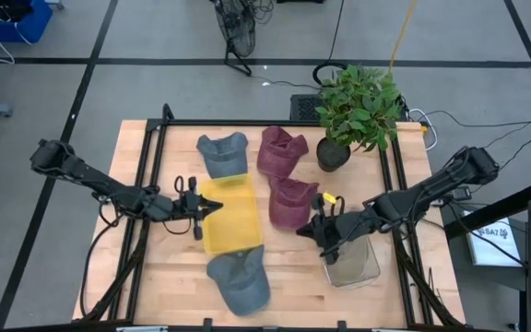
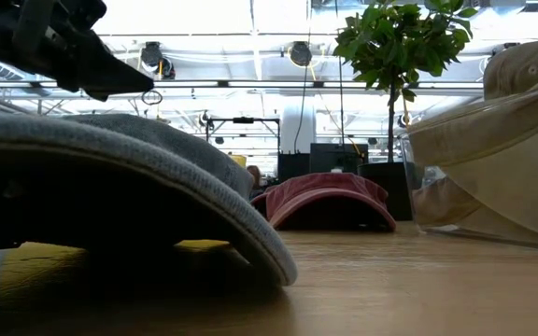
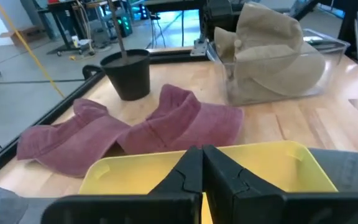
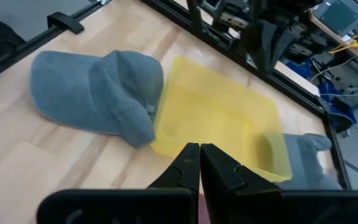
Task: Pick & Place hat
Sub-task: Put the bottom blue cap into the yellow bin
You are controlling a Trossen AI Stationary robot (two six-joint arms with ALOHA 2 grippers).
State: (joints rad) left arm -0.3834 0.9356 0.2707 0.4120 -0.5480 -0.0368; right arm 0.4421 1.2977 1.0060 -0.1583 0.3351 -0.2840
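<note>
A yellow bin stands mid-table with nothing in it. One grey hat lies beyond it, and another grey hat lies on its near side, crown against the bin wall. Two maroon hats lie flat to the bin's right. A tan hat sits in a clear bin. My left gripper is shut over the yellow bin's left rim. My right gripper is shut above the table between the near maroon hat and the clear bin.
A potted plant stands at the far right of the table. Black rails frame the wooden top. Bare wood lies along the near left and near right corners. In the low view the near grey hat's brim fills the foreground.
</note>
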